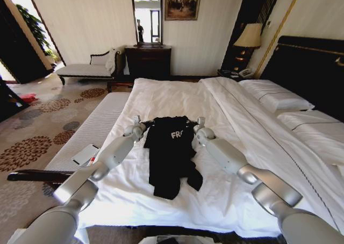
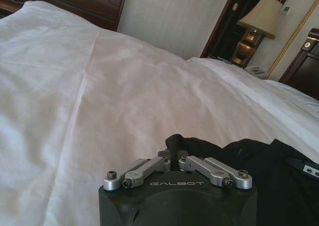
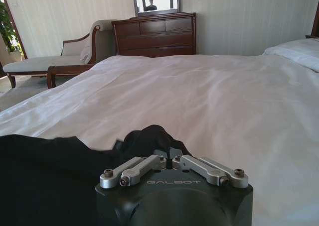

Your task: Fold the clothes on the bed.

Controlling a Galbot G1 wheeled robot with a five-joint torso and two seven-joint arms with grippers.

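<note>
The clothes, a black T-shirt (image 1: 169,152) with part of its white lettering showing, lies lengthwise in a narrow strip on the white duvet of the bed (image 1: 161,96). My left gripper (image 1: 141,124) is shut on the shirt's top corner on its side. My right gripper (image 1: 198,124) is shut on the opposite top corner, and the top edge runs stretched between them. In the left wrist view the gripper (image 2: 174,147) pinches a bunch of black fabric (image 2: 259,176). The right wrist view shows that gripper (image 3: 169,154) closed on a hump of the shirt (image 3: 50,171).
White pillows (image 1: 277,96) and a dark headboard (image 1: 312,66) lie to the right. A cushioned bench (image 1: 94,128) with a white flat device (image 1: 85,154) runs along the bed's left edge. A chaise (image 1: 86,69), a dresser (image 1: 148,61) and a lamp (image 1: 248,37) stand beyond.
</note>
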